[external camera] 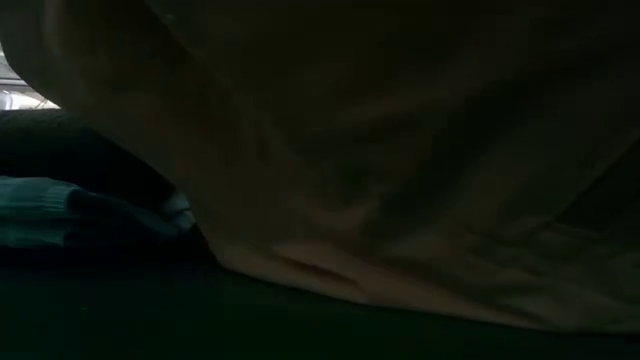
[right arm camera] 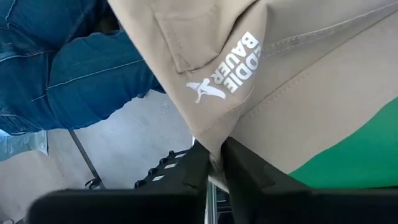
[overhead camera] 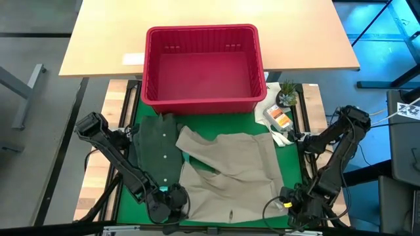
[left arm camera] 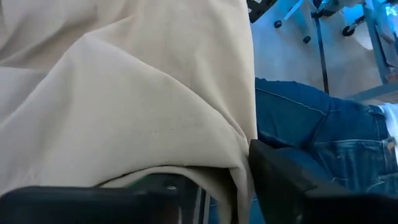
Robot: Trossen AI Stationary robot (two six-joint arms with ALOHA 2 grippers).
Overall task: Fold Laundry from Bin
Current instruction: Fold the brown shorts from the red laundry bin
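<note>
The right gripper (right arm camera: pixel 214 165) sits at the near right corner of the beige-tan garment (overhead camera: pixel 230 177), its two dark fingers (right arm camera: pixel 193 168) drawn close together with a thin fold of the fabric edge pinched between them. Just past those fingers, white printed lettering on the cloth reads "EDDIE BAUER" (right arm camera: pixel 233 65), the first letter partly hidden at the fold, with a small white bird-like logo beside it.

The left gripper (left arm camera: pixel 224 186) is at the near left corner of the same garment. Its fingers (left arm camera: pixel 280 180) stand apart, with the cloth's folded edge lying in the gap between them and draping over one side; whether they press on it I cannot tell.

In the high view the beige-tan garment lies spread across the green mat (overhead camera: pixel 289 170), reaching to the table's near edge between both grippers. A dark olive green garment (overhead camera: pixel 156 147) lies beside it on the left, partly under its edge, with a row of small light buttons. A sliver of light teal cloth (overhead camera: pixel 186 157) shows between the two.

The red bin (overhead camera: pixel 203 69) stands at the far edge of the mat, touching the olive garment's far end. Right of the bin sit a small potted plant (overhead camera: pixel 287 95) and a white and orange package (overhead camera: pixel 279 118).

Both wrist views show a person's blue jeans (left arm camera: pixel 317 137) beyond the table.
</note>
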